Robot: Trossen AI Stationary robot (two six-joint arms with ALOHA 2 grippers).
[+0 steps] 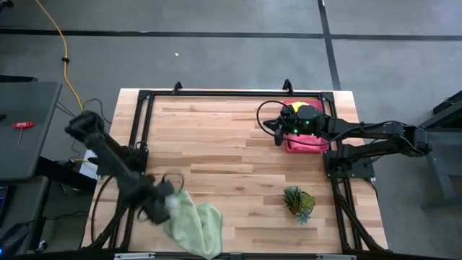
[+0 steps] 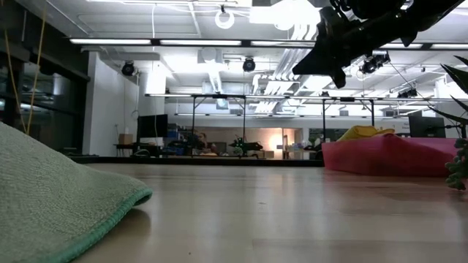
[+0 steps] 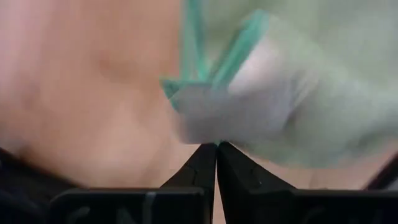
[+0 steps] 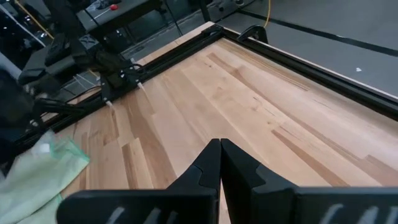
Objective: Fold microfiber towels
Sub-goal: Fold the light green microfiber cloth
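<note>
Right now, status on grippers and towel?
Left gripper shut at pale green towel edge, grip unconfirmed. Right gripper shut, empty, above pink tray. Nothing obstructing.

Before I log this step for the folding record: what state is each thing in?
Left gripper: shut on the pale green towel's edge.
Pale green towel: rumpled, unfolded, at the table's near edge.
Right gripper: shut, empty, raised beside the pink tray.
Pink tray: holding cloths, yellow on top.
Plant: untouched.
</note>
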